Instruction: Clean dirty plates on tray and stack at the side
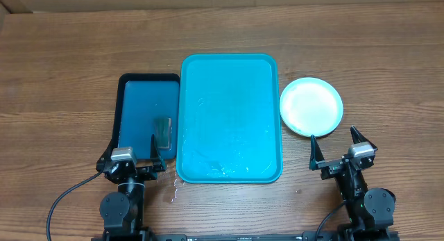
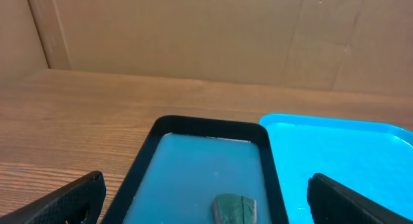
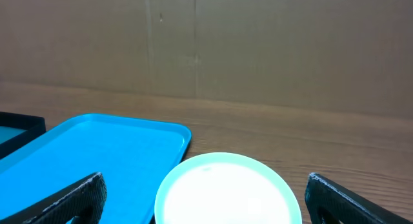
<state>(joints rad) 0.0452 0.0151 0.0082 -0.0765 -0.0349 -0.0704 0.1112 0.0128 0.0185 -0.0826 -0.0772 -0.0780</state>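
The turquoise tray (image 1: 229,109) lies in the middle of the table with only wet streaks and drops on it; it also shows as the tray (image 2: 342,153) and the tray (image 3: 97,146). On the table just right of it sits a round plate (image 1: 311,106) with a pale mint rim and a white centre. My right gripper (image 1: 334,140) stands open just in front of that plate (image 3: 226,192), which lies between and beyond the jaws of the gripper (image 3: 205,185). My left gripper (image 1: 134,147) is open at the near end of the dark tray, holding nothing.
A smaller dark blue, black-rimmed tray (image 1: 148,78) touches the turquoise tray's left side and holds water and a green sponge (image 1: 163,132). That sponge (image 2: 235,208) lies just ahead of the left gripper (image 2: 205,185). A few drops (image 1: 171,192) wet the table near the front. A cardboard wall stands at the back.
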